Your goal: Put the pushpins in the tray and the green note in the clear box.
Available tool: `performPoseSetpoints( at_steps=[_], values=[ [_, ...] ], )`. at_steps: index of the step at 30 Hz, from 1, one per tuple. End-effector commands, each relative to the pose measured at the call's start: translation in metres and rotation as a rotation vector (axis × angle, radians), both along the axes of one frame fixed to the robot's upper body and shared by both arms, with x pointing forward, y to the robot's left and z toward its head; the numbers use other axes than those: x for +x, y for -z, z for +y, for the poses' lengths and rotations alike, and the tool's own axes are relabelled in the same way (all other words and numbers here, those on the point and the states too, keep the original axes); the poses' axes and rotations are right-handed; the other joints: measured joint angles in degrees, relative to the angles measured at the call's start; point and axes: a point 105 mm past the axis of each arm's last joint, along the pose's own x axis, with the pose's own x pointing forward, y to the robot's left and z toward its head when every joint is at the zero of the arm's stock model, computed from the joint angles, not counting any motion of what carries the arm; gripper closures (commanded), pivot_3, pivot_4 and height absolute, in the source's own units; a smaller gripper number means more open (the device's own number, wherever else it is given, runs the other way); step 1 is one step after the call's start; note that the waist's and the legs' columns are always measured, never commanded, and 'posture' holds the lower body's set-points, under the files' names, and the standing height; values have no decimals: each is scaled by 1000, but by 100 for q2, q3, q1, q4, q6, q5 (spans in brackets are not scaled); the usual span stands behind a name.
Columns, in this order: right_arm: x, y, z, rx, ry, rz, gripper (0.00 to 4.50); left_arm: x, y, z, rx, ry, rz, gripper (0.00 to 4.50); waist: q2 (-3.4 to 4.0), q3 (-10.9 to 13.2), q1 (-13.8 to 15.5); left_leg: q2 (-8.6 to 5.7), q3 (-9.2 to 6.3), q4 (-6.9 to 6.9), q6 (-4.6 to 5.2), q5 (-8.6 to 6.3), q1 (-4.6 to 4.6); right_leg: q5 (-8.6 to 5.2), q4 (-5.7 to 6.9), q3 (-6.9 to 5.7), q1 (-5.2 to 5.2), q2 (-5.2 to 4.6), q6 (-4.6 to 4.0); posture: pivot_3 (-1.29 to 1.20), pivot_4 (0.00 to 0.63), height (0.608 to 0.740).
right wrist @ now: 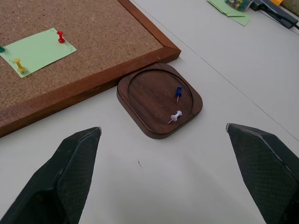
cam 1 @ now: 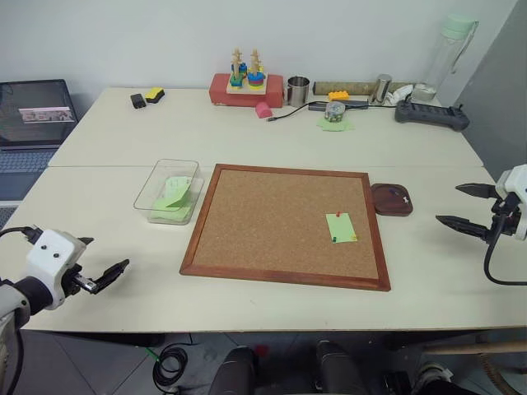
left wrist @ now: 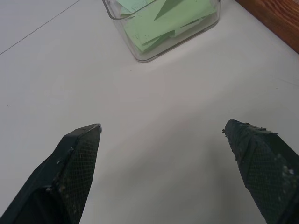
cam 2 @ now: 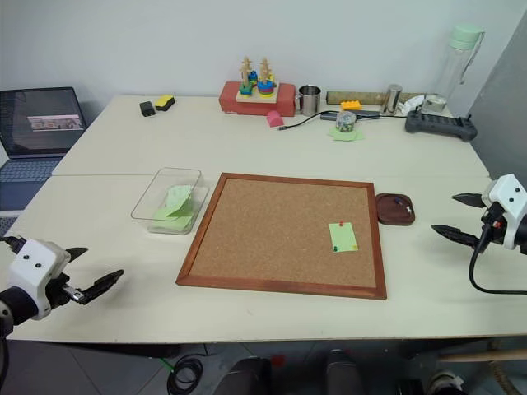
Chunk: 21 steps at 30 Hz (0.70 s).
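so the green note was still pinned flat on the corkboard, toward its right side, with a red pushpin at one corner, a yellow one at another and what looked like a green one right at the right wrist view's edge; i'd say the step in hand was pulling those pushpins, and the right claw was the obvious one for it; it hung spread wide and empty over the bench's right side, near the tray; best bet imo was to come down on one pin head at a time, pinch just the plastic head and lift straight up so the paper didn't tear or ride along; those heads were tiny, so lining up mattered a lot; left claw was also spread and empty, low over the bench near the clear box; containers: the tray sat touching the corkboard's right frame and held a blue pin and a white pin; the clear box, just left of the corkboard, already had a few loose green paper notes in it
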Motion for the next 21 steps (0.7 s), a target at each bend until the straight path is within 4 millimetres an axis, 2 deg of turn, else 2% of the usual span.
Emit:
performPoseSetpoints(
  at_steps=[1,21],
  values=[
    [1,-13,2,-30,-25,-43,0,-2,-12,3,-13,6,-31,28,0,0,0,0,0,0,0,0,0,0,0,0,0,0,0,0,150,740],
    [5,-7,16,-37,-55,-8,0,-1,-19,-2,-119,7,-33,28,0,0,-2,-1,0,2,0,0,1,12,4,0,0,1,-10,0,150,740]
  ],
)
